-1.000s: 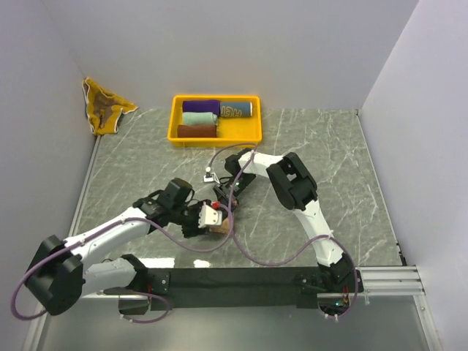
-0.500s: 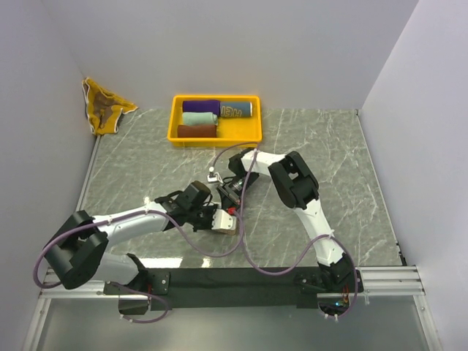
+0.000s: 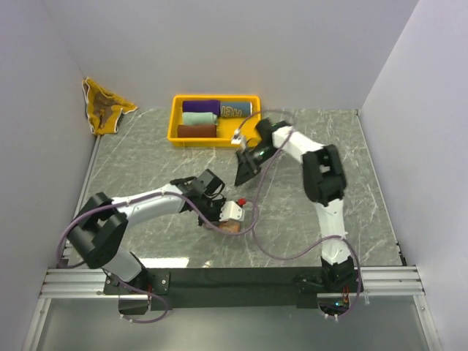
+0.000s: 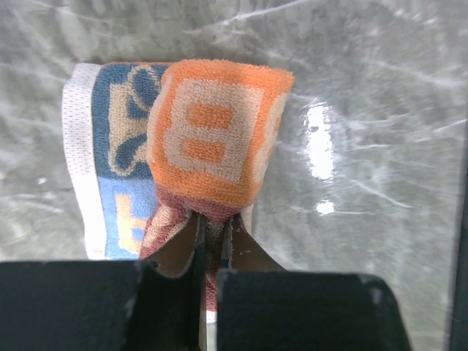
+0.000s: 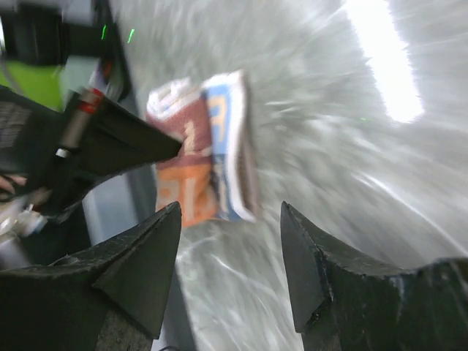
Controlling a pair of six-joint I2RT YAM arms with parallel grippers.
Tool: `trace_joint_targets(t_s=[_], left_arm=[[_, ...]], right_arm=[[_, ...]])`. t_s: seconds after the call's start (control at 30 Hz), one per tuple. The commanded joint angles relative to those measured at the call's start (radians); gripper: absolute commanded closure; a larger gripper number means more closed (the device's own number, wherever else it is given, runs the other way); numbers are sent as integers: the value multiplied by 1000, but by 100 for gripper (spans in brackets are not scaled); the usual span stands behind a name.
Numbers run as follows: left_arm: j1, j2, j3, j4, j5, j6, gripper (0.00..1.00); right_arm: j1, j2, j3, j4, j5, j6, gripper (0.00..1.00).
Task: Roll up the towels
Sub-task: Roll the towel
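A small towel (image 4: 212,139) with orange, blue and white letter patches lies partly rolled on the marble table. My left gripper (image 4: 214,227) is shut on its near maroon edge, the orange fold bulging just past the fingertips. From above, that towel (image 3: 233,227) shows under the left gripper (image 3: 228,219). My right gripper (image 3: 243,175) hangs open above the table, apart from the towel and nearer the tray. In the blurred right wrist view, the right gripper (image 5: 231,208) holds nothing and the towel (image 5: 205,157) lies ahead of it.
A yellow tray (image 3: 242,130) at the back holds rolled towels: purple (image 3: 201,106), mint (image 3: 199,117), maroon (image 3: 197,131) and blue-grey (image 3: 235,110). A brown and yellow towel (image 3: 106,110) lies crumpled in the far left corner. Walls enclose the table on three sides.
The left gripper moved right and shut on the towel's edge. The right gripper opened, let go of the towel and pulled back toward the tray.
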Motion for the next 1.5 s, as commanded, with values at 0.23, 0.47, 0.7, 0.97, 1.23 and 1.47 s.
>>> trace_joint_targets(t_s=[0.23, 0.47, 0.7, 0.97, 1.23, 1.47], left_arm=[[99, 427, 315, -435, 152, -216, 99], [177, 734, 559, -565, 161, -216, 99], [243, 874, 722, -578, 139, -213, 99], [276, 934, 783, -585, 119, -205, 96], [302, 962, 789, -593, 161, -214, 93], [308, 969, 802, -596, 185, -210, 92]], right_arm=[[-302, -594, -373, 368, 158, 139, 39], [-327, -927, -655, 380, 321, -5, 43], [-240, -1109, -863, 414, 388, -17, 44], [155, -949, -785, 530, 581, -31, 36], [469, -793, -739, 664, 750, -157, 37], [573, -623, -721, 717, 841, -221, 38]])
